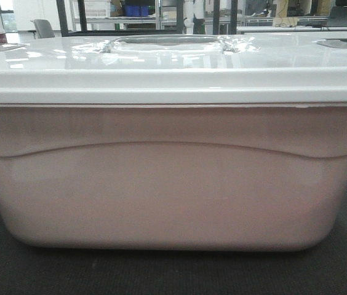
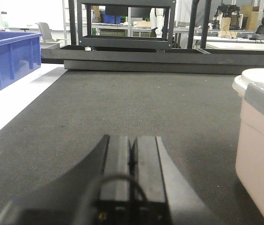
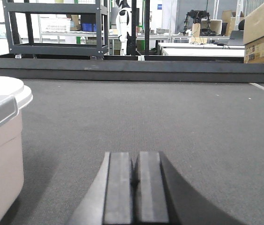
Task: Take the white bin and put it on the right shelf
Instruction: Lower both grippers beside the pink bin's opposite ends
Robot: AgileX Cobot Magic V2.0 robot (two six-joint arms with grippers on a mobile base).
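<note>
- A dark grey mat (image 2: 136,103) covers the ground in both wrist views and runs back to a low dark raised edge.
- The white bin (image 1: 173,184) sits on this mat and fills almost all of the front view. Its pinkish body has rounded bottom corners.
- The bin's glossy white lid (image 1: 173,67) is shut on top, with a sunken handle in the middle.
- One end of the bin shows at the right edge of the left wrist view, and the other end at the left edge of the right wrist view, so it lies between the two arms.
- A black rack (image 3: 57,49) stands beyond the far edge of the mat.
- A blue bin (image 2: 5,56) rests on a white surface to the left of the mat, well apart from the white bin.
- Cardboard boxes (image 3: 263,33) are stacked at the far right.
- The left tool (image 2: 132,140) is low over the mat, its fingers pressed together and holding nothing. It is beside the bin, not touching it.
- The right tool (image 3: 135,157) is likewise closed tight and empty, and apart from the bin.
</note>
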